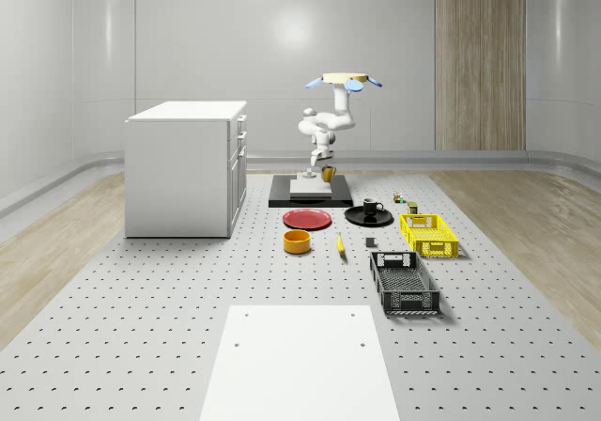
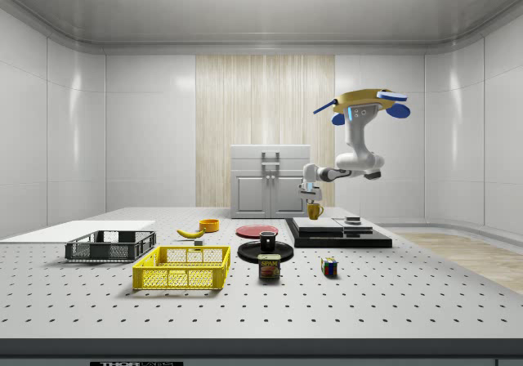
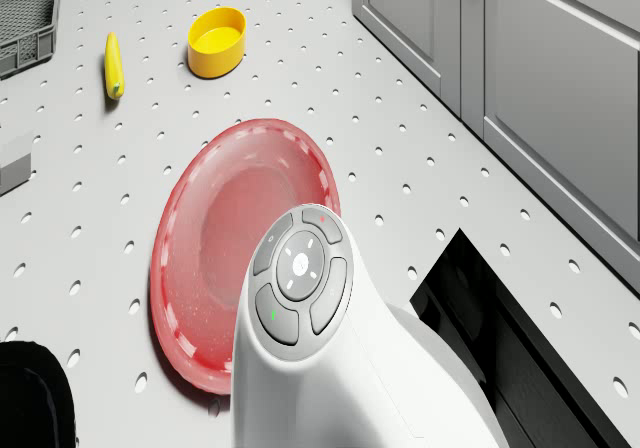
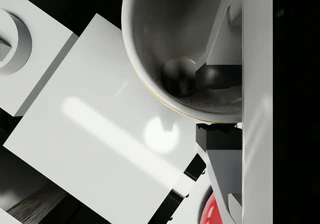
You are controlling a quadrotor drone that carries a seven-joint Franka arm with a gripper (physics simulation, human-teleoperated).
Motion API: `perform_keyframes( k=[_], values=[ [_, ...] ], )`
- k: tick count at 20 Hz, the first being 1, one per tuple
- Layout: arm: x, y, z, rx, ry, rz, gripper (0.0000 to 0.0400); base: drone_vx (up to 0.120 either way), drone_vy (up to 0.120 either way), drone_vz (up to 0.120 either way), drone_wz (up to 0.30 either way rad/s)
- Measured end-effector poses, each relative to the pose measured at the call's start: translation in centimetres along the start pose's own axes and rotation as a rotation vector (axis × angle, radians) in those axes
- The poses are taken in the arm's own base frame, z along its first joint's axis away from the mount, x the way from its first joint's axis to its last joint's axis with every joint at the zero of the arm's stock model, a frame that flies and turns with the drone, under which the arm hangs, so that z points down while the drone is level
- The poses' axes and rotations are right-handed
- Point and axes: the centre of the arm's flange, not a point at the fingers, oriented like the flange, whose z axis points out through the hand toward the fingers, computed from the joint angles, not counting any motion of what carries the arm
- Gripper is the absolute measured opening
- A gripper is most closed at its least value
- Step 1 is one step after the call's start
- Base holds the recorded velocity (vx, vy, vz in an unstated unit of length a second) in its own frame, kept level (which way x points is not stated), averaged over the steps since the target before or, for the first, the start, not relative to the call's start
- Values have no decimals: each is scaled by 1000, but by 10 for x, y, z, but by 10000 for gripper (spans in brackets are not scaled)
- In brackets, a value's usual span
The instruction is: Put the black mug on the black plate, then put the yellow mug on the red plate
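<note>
— Mug rim right up close: where is the yellow mug (image 4: 175, 49)?
— Clamped in the gripper (image 2: 313, 206), hanging above the black platform (image 1: 311, 192); the drone (image 1: 344, 81) hovers over it.
— And the black mug (image 1: 372, 208)?
— Sitting on the black plate (image 1: 355, 218), beside the red plate (image 1: 307, 219).

Legible text: "SPAM" on the can (image 2: 270, 267) in the side view (well apart from the pincer (image 2: 311, 195), lower and nearer the camera). Cube (image 2: 328, 266) nearby: no readable marks.
</note>
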Motion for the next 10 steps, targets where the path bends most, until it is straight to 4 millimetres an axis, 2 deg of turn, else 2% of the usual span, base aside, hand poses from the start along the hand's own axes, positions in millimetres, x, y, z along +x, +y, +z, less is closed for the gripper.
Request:
perform_keyframes(
  k=[10],
  values=[
    [0, 0, 0, 0, 0, 0, 100, 120, 0, 0, 0]
  ],
)
